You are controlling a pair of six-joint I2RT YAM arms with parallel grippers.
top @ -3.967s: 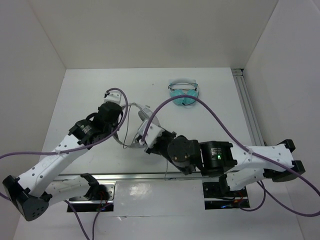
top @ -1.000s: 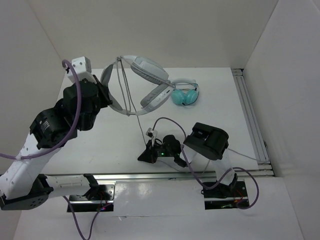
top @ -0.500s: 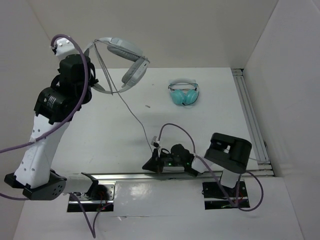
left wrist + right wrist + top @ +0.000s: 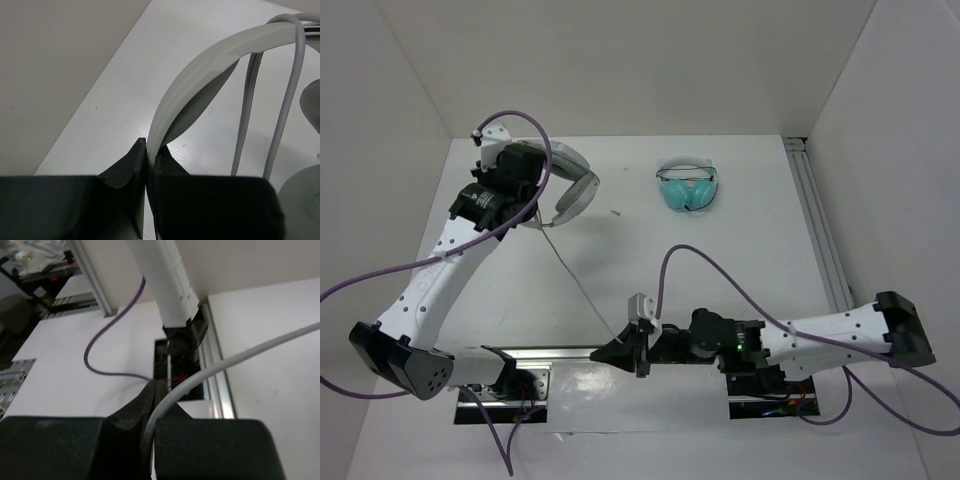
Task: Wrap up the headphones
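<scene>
1. Left gripper (image 4: 148,150) is clenched on the wide headband (image 4: 200,65) of the large light-grey over-ear headphones (image 4: 575,190). It holds them over the far-left part of the white counter (image 4: 750,250).
2. Right gripper (image 4: 152,390) is pinched shut on the thin grey cable (image 4: 240,360) at the counter's near edge, well apart from the headphones.
3. Held this way, the cable stretches in a long line between the two grippers, probably so it can be wound around the headband.
4. Small teal headphones (image 4: 687,190) lie apart, toward the back.
</scene>
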